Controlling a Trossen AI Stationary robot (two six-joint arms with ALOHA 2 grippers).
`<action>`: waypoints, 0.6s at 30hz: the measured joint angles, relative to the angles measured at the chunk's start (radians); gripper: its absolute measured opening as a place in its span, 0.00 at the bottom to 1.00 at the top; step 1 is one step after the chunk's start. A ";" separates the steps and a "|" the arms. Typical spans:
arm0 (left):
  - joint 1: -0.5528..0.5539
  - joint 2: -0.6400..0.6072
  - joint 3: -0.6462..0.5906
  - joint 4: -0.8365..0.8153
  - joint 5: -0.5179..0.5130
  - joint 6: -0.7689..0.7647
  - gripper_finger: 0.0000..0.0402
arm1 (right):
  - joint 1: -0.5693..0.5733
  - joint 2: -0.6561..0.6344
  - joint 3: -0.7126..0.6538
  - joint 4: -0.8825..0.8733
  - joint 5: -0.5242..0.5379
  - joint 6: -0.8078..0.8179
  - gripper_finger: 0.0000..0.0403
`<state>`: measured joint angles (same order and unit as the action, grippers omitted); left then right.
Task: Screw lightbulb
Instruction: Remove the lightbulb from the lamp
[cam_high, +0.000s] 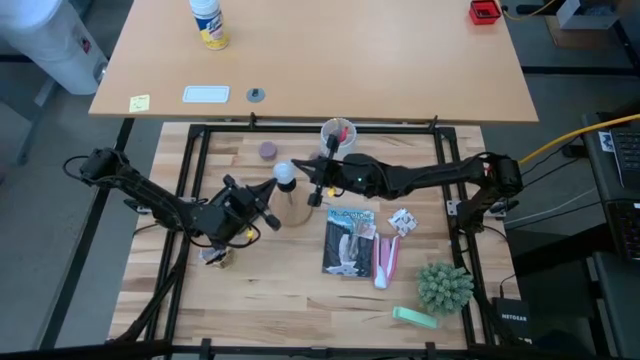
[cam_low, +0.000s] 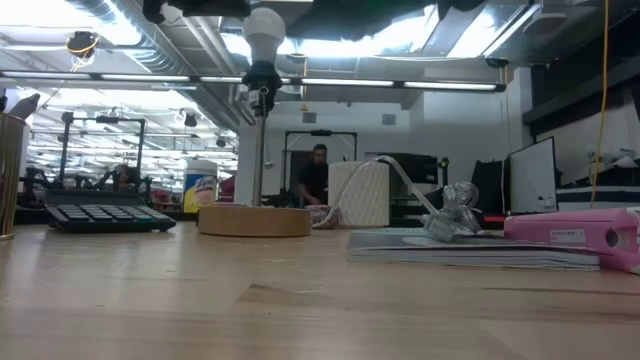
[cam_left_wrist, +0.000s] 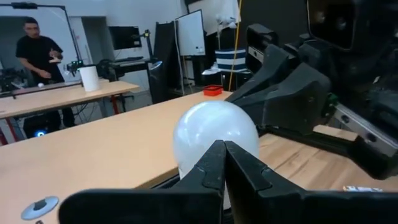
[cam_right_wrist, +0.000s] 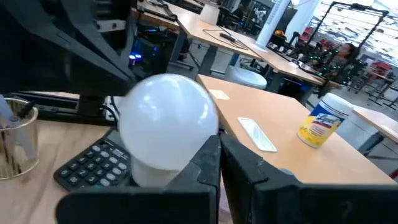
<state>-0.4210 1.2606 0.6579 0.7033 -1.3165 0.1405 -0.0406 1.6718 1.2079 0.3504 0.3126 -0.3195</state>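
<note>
The lightbulb (cam_high: 285, 171) sits upright atop the black socket post (cam_low: 261, 140) of the round wooden stand (cam_low: 254, 220), near the middle of the surface (cam_high: 280, 290) and somewhat toward its far edge; the left pincer (cam_high: 268, 203) is at the stand from the left side, its fingers (cam_left_wrist: 214, 165) pressed together just before the bulb's glass; the right pincer (cam_high: 316, 181) reaches in from the right side, its fingers (cam_right_wrist: 214, 163) likewise pressed together, beside the upper part of the bulb's glass; a calculator (cam_low: 105, 214) and a booklet (cam_high: 348, 241) lie nearby.
</note>
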 joint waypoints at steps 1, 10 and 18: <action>0.000 0.000 0.000 0.002 -0.004 0.000 0.00 | -0.002 0.000 0.000 0.000 0.000 0.000 0.04; -0.018 0.000 0.000 0.078 -0.015 0.079 0.00 | -0.006 -0.004 0.000 -0.003 0.001 -0.003 0.04; -0.024 0.000 0.000 0.250 -0.022 0.294 0.00 | -0.005 -0.081 0.000 -0.063 0.001 -0.002 0.04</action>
<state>-0.4452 1.2602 0.6579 0.9534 -1.3383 0.4347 -0.0452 1.5906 1.2083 0.2878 0.3134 -0.3211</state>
